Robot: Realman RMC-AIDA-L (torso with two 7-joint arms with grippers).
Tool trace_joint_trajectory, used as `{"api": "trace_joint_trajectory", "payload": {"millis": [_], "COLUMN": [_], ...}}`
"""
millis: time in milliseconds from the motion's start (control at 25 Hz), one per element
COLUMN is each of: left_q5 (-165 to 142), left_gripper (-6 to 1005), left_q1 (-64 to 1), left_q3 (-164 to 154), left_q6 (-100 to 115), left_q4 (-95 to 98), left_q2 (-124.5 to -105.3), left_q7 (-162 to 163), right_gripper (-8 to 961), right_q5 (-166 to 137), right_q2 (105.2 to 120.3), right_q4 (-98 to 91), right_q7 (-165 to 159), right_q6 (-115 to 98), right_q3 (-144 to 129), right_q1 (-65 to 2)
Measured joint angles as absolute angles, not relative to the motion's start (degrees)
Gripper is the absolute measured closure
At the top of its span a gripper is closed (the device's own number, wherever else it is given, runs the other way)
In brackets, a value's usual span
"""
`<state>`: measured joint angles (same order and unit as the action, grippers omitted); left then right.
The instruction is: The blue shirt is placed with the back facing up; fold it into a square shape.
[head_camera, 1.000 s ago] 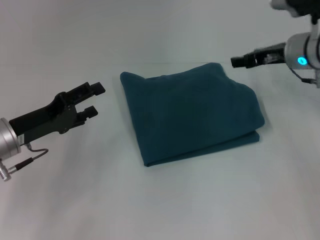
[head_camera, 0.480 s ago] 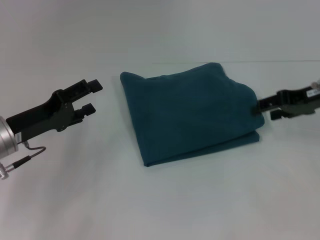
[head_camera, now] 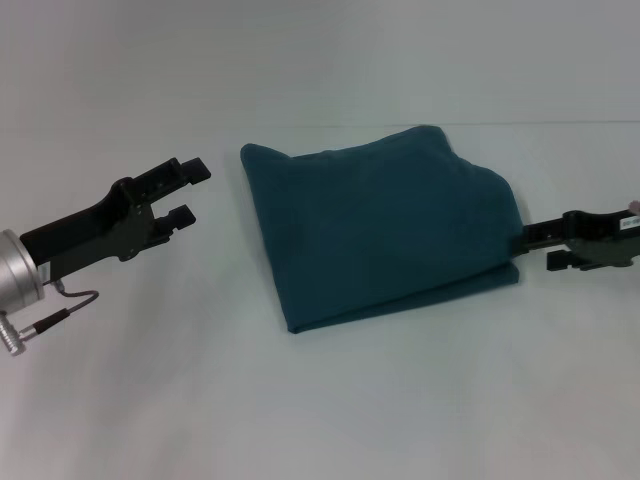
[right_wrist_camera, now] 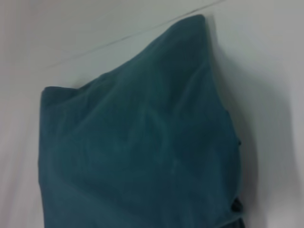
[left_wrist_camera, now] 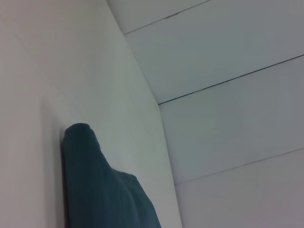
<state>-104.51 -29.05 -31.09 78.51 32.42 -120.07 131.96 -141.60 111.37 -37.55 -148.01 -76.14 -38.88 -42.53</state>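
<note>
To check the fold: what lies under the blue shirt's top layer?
Under the blue shirt a lower folded layer shows along the near edge, resting on the white table. Anything deeper inside is covered.
</note>
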Motion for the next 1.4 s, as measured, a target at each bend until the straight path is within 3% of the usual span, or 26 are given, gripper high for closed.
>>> {"api": "trace_joint_trajectory", "payload": {"millis": [720,1160,1400], "left_q5": [-104.50,-104.50,-104.50], "left_gripper": [92,93,94], "left_q1": [-29.12,-28.88,-28.86], "left_q3": [-30.97,-31.02,-30.93], "left_q6": [78.30,78.31,78.31], "left_q4": [32.43,32.43,32.43], "left_q2": [-120.77,-121.02,-121.03], "left_q7": [131.34,131.21,131.21], "right_gripper": [327,778,918], "right_q5": [-141.69,-139.94,-137.68], "right_q2": [112.94,113.23,112.77], "right_q4": [-30.34,-30.99,-31.12], "right_q7": [-148.80,-148.80,-148.80], "right_q6": [-65.76,-64.74,-66.70], "right_q3": [-39.10,-38.59,-38.58], "right_q1": [-44.88,-44.02,-43.71]}}
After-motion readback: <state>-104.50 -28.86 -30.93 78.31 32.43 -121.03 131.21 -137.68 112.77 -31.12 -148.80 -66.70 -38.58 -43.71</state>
